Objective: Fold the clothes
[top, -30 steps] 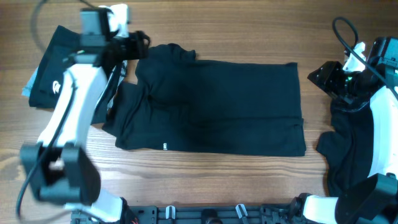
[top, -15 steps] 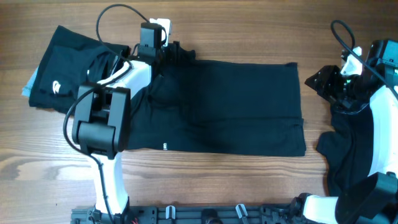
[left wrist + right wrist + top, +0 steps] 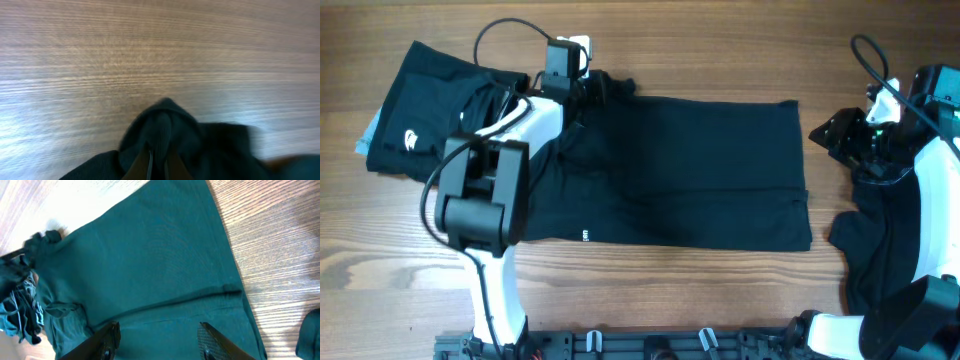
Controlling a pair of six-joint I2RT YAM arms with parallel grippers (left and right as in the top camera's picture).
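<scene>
while left gripper (image 3: 603, 84) pinches shirt (image 3: 690, 170) edge (bunched), open wood table (image 3: 720, 50) beyond

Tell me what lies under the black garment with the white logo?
A light blue sliver peeks out at that garment's left edge. Its identity is hidden: the garment covers the rest.

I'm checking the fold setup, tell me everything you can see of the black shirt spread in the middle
The black soft fabric shirt lies spread flat on the wooden table, lightly creased, with a small white mark near its front-left edge. The fingers of the left gripper pinch its bunched far-left corner.
</scene>
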